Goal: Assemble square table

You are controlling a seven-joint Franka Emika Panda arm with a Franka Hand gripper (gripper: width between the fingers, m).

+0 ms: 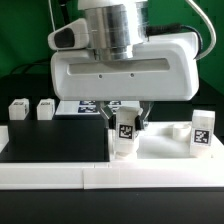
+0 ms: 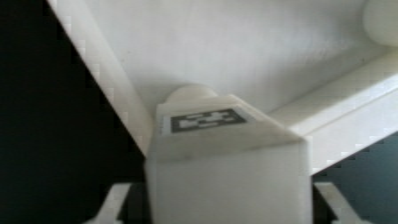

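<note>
Green backdrop [image 1: 208,20] and a black worktop [image 1: 50,140] frame the Panda arm's white hand housing [image 1: 120,70] at the centre of the exterior view; its jaws are closed on the held leg [image 1: 124,130], one finger on each side of the leg's upper part.

The held leg stands upright, long axis vertical, its black-white tag facing the exterior camera; its foot meets the slab [image 1: 165,152] at the corner nearest the exterior view's left, though whether it sits in a socket cannot be told. The slab lies flat on the worktop toward the exterior view's right, white and thick-edged; the right-hand leg [image 1: 202,132] stands upright at its right end, tag forward, and whether it rests on the slab or just behind it cannot be told.

Two more legs stand near each other at the exterior view's left, well apart from the slab: the far-left leg [image 1: 18,110] and the second left leg [image 1: 45,108], both short, white and tagged. The marker board [image 1: 85,105] lies flat behind the hand, between those legs and the slab; the border rail [image 1: 60,178] runs along the front of the worktop, long, low and white.

From the wrist view the held leg [image 2: 214,160] shows close up as a white faceted block carrying a small tag; the slab [image 2: 267,50] spreads white behind it; the worktop [image 2: 45,120] shows black beyond the slab's edge.
</note>
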